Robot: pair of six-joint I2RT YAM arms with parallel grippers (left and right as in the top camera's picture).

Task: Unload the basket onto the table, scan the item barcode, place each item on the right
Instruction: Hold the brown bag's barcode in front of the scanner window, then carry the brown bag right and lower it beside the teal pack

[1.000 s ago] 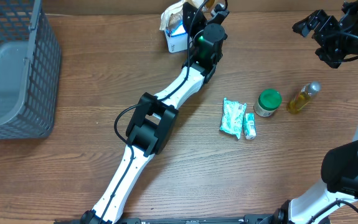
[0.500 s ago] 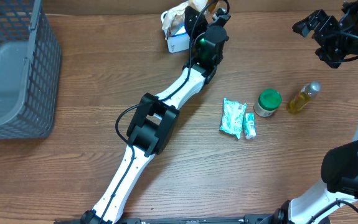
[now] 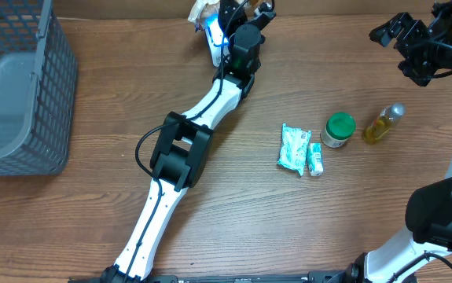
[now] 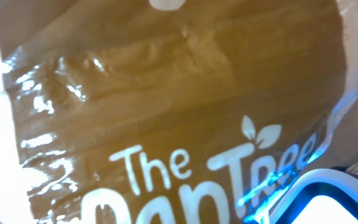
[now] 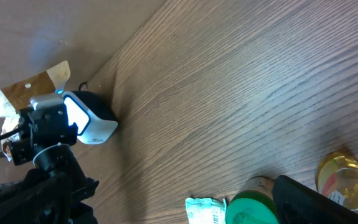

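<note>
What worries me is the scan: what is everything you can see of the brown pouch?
The brown pouch is glossy, crinkled plastic with white lettering and a leaf mark. The left gripper holds it at the far edge of the table, close by the blue-lit white scanner. No barcode shows.

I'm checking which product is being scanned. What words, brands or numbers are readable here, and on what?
"The": white print on the brown packet, left wrist view.
"PanTree": same packet, lower part cut off by the frame edge, with a small leaf sign above.
On the teal packet, green-lidded jar and bottle: print too small or blurred to read.
</note>
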